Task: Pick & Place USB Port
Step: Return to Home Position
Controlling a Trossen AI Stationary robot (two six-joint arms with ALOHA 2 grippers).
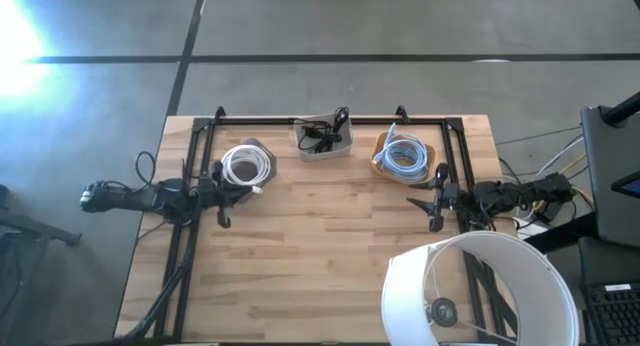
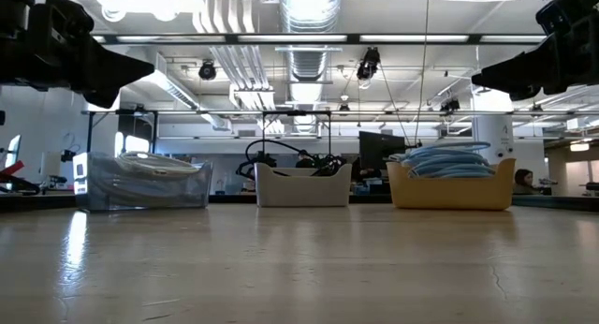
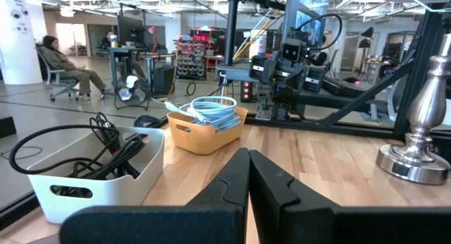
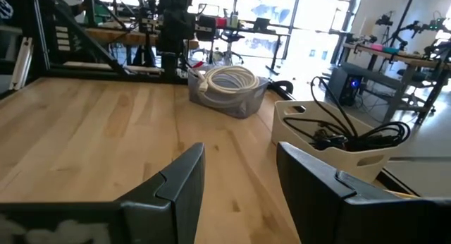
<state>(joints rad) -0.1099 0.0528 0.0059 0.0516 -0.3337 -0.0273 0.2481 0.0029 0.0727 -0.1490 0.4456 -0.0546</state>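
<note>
Light wooden table (image 1: 320, 246): translucent bin (image 1: 246, 167), white bin (image 1: 325, 142), yellow basket (image 1: 404, 156) behind; white lampshade (image 1: 402, 291) beside parted right gripper (image 4: 239, 149); left gripper (image 3: 248, 155) pinched closed.

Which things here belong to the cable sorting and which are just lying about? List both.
Job: white bin with black cables; grey bin with the white cable; yellow bin with blue cables; left claw, shut and empty; right claw, open and empty.
Lying about: white-shaded lamp on the table's corner; seated person in the room beyond.
</note>
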